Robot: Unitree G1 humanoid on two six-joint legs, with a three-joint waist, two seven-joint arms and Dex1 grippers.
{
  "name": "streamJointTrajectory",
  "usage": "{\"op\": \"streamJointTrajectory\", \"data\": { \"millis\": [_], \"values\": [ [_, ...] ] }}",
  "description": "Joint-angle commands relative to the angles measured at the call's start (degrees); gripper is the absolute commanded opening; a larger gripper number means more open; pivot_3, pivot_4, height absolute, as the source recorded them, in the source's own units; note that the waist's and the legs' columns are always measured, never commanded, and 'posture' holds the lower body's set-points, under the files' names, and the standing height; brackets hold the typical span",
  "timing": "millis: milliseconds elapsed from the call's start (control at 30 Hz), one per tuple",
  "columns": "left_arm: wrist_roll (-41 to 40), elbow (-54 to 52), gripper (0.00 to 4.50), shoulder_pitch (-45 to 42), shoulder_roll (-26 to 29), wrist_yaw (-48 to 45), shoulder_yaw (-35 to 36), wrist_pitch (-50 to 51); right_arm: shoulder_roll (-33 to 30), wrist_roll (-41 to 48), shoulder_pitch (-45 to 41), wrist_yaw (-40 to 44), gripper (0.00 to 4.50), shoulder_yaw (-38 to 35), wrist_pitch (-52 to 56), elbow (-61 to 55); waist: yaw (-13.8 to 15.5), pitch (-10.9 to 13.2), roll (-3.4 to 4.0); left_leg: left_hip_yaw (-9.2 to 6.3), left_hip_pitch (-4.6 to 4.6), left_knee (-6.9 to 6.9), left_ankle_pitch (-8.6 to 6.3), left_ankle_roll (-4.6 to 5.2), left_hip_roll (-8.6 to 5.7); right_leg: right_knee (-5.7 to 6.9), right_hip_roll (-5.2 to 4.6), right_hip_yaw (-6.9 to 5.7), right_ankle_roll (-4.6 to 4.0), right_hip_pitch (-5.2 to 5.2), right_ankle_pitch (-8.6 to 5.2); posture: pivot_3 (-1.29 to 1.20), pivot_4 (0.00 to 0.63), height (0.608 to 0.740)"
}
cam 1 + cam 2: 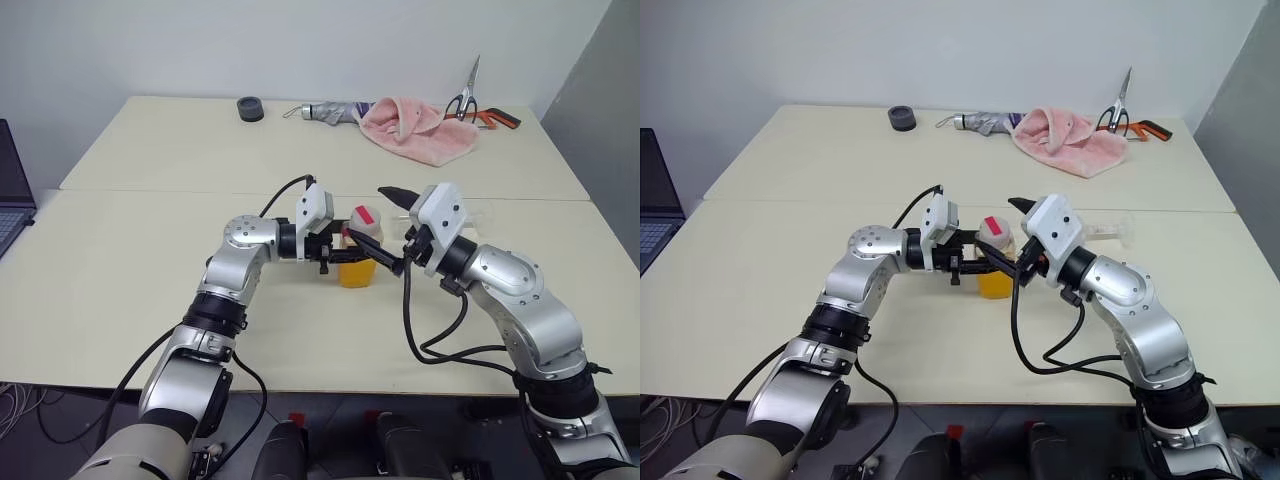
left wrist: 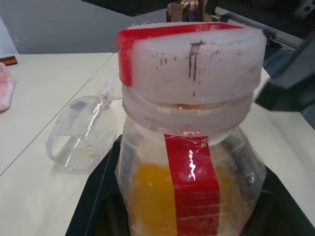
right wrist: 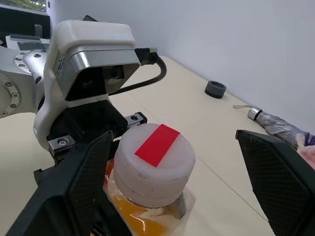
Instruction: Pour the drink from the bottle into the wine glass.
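Left fingers [image 1: 352, 252] grip the capped bottle [image 1: 358, 262]; wine glass [image 2: 81, 133] lies sideways

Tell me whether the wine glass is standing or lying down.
Lying down. The wine glass rests on its side on the table, its open mouth facing sideways, behind the bottle.

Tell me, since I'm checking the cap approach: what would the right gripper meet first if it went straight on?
Most likely the white, red-striped cap of the small clear plastic bottle, which sits between the open right gripper fingers; the left gripper holds that bottle.
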Motion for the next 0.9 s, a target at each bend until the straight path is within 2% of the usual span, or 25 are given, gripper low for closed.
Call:
{"op": "streamJointTrajectory", "data": {
  "millis": [33,900],
  "values": [
    [-0.88,-2.65,1.85,-0.56,0.19,-0.35,0.68,-0.95,0.30,0.22,-1.01,-0.25,4.26,-1.82,-1.24,-1.09,0.00,0.00,0.00,0.00,0.00,0.00,0.00,0.00,0.00,0.00,0.00,0.00,0.00,0.00,0.00,0.00,0.150,0.740],
    [-0.67,-2.10,1.85,-0.85,0.50,-0.61,0.82,-1.02,-2.08,2.55,1.76,0.79,4.26,-4.69,0.45,-2.64,0.00,0.00,0.00,0.00,0.00,0.00,0.00,0.00,0.00,0.00,0.00,0.00,0.00,0.00,0.00,0.00,0.150,0.740]
  ]
}}
